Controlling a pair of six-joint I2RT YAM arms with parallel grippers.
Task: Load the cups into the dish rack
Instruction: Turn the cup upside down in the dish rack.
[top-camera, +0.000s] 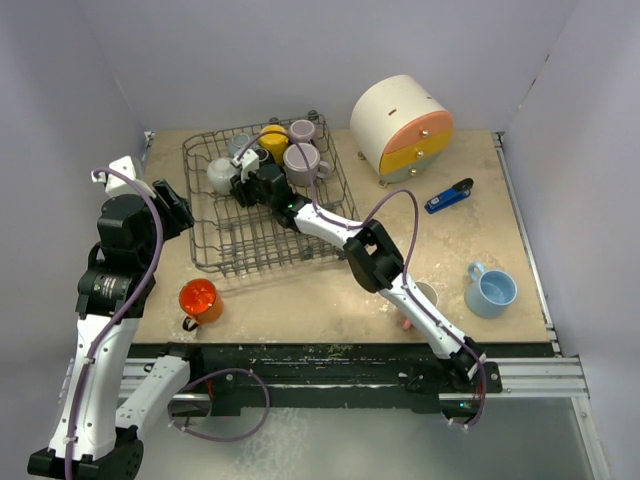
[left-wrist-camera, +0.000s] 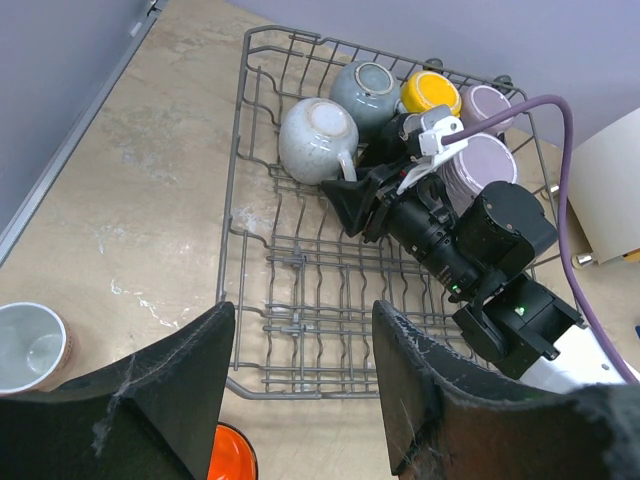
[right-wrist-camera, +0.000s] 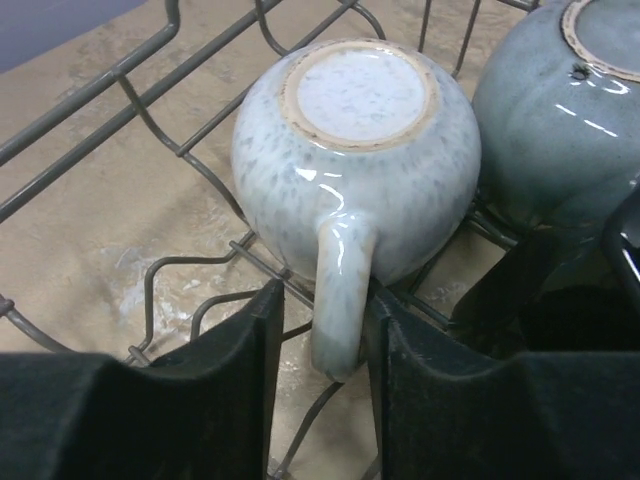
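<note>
The grey wire dish rack (top-camera: 225, 252) holds several cups upside down along its far side: a white speckled one (right-wrist-camera: 355, 150), a grey-blue one (right-wrist-camera: 560, 110), a yellow one (top-camera: 274, 137) and two mauve ones (top-camera: 302, 160). My right gripper (right-wrist-camera: 322, 300) reaches into the rack and is open, with the white cup's handle between its fingers; there is a gap on the left side. My left gripper (left-wrist-camera: 305, 315) hovers open and empty over the rack's near left corner. On the table stand an orange cup (top-camera: 198, 298), a light blue cup (top-camera: 492, 290) and a pale cup (left-wrist-camera: 30, 345).
A big white cylinder with orange and yellow drawer fronts (top-camera: 402, 125) stands at the back right, with a blue tool (top-camera: 448, 196) lying in front of it. Another pale cup (top-camera: 426, 292) is partly hidden under my right arm. White walls close off three sides.
</note>
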